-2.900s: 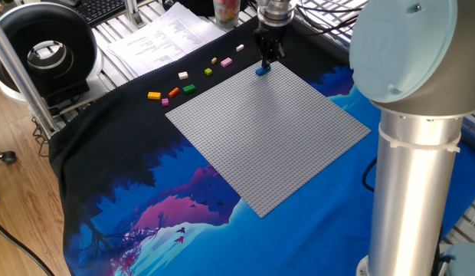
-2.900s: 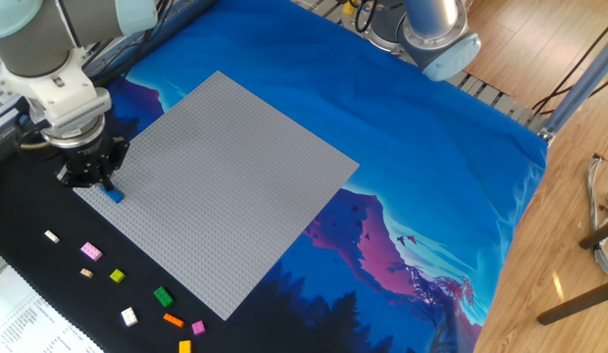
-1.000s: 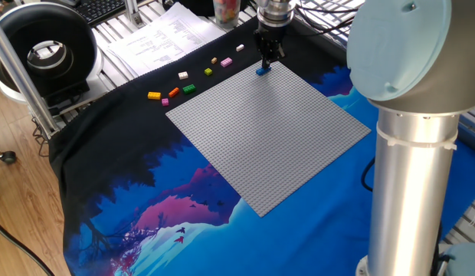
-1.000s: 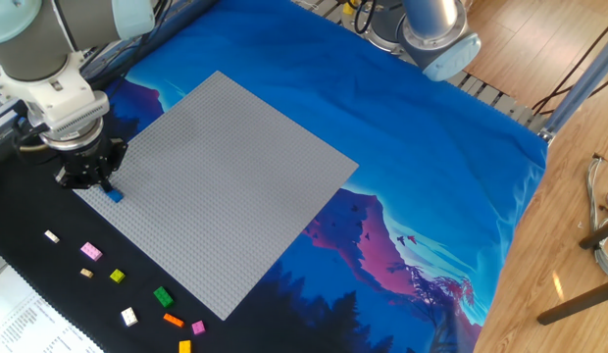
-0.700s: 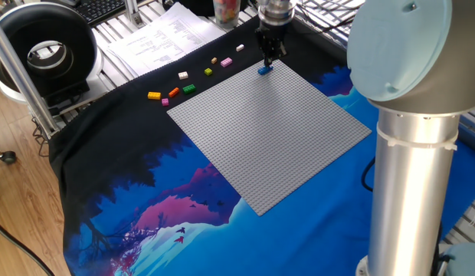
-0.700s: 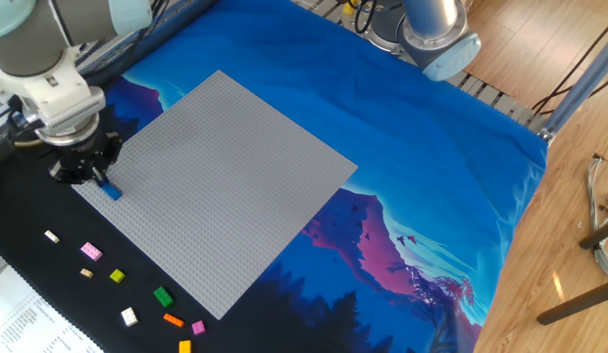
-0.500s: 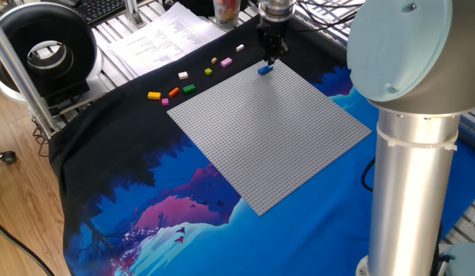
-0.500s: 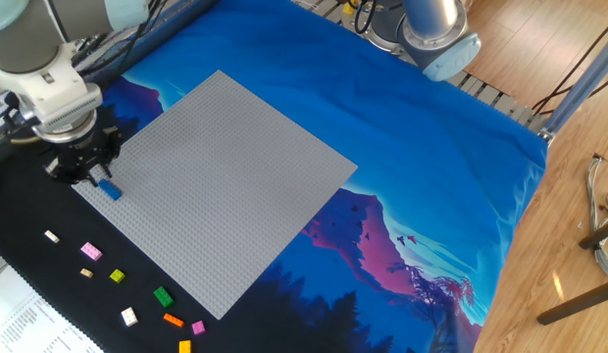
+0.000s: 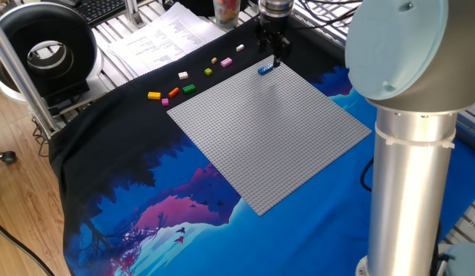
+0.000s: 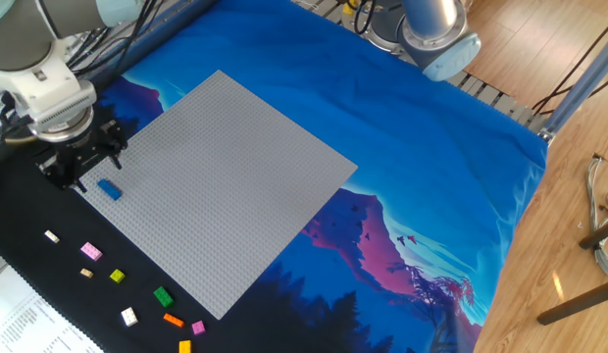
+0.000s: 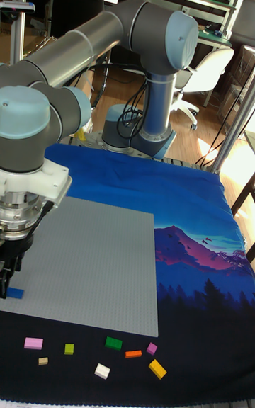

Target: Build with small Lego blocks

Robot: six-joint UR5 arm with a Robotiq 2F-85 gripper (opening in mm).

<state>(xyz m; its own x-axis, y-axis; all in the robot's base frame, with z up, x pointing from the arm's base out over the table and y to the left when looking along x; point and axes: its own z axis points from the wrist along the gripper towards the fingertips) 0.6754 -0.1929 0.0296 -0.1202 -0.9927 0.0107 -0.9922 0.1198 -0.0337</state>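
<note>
A blue brick (image 9: 265, 70) sits on the far corner of the grey baseplate (image 9: 268, 130), with nothing holding it. My gripper (image 9: 273, 58) hangs just above and behind it, open and holding nothing. In the other fixed view the gripper (image 10: 78, 172) is up and left of the blue brick (image 10: 109, 189). The tall view shows the gripper (image 11: 8, 270) over the blue brick (image 11: 15, 293). Several small Lego blocks lie loose on the black cloth beside the plate: yellow (image 9: 154, 96), orange (image 9: 174, 92), green (image 9: 189, 89), white (image 9: 183, 75), pink (image 9: 226, 62).
Printed sheets (image 9: 157, 38) and a black round device (image 9: 46, 50) lie beyond the loose bricks. The arm's thick grey column (image 9: 410, 192) stands at the right front. A blue and black patterned cloth (image 10: 431, 147) covers the table.
The gripper has let go of the blue brick and risen away from it. The brick stays on the plate's corner.
</note>
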